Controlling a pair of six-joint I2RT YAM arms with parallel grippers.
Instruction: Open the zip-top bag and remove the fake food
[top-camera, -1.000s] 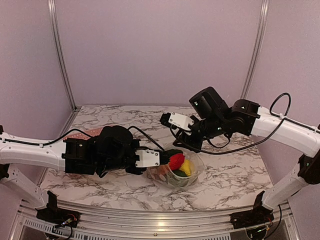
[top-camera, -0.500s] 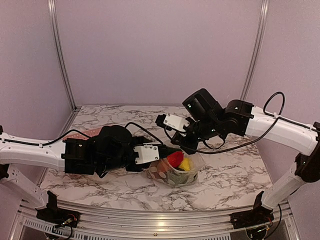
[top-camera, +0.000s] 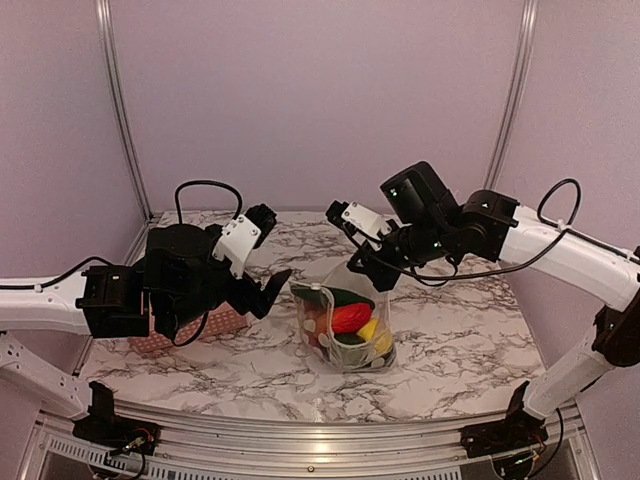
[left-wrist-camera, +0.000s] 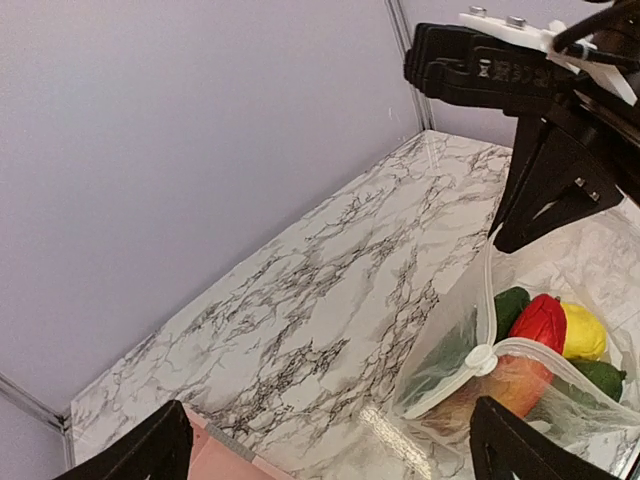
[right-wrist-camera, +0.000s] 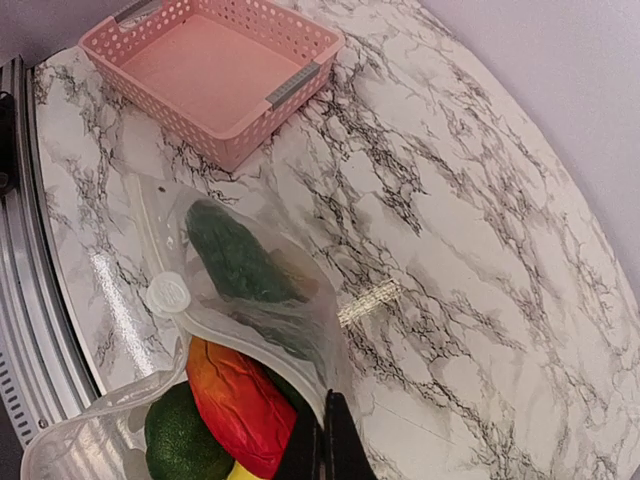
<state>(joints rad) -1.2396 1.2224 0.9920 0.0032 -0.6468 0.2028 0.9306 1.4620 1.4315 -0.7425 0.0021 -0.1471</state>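
Two arms angle inward over the table (top-camera: 470, 350). Right claw (top-camera: 362, 277) pinches the top rim of the zip-top bag (top-camera: 375, 305), which stands upright at table centre, mouth up. Left claw (top-camera: 272, 288) gapes empty beside it.
Left wrist: fake food (left-wrist-camera: 540, 322) inside bag.
Right wrist: fingers closed on rim.

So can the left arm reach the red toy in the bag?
Probably yes. The right fingers hold the zip-top bag open at its rim, and the spread left fingers face the red toy with only the bag's clear side between.
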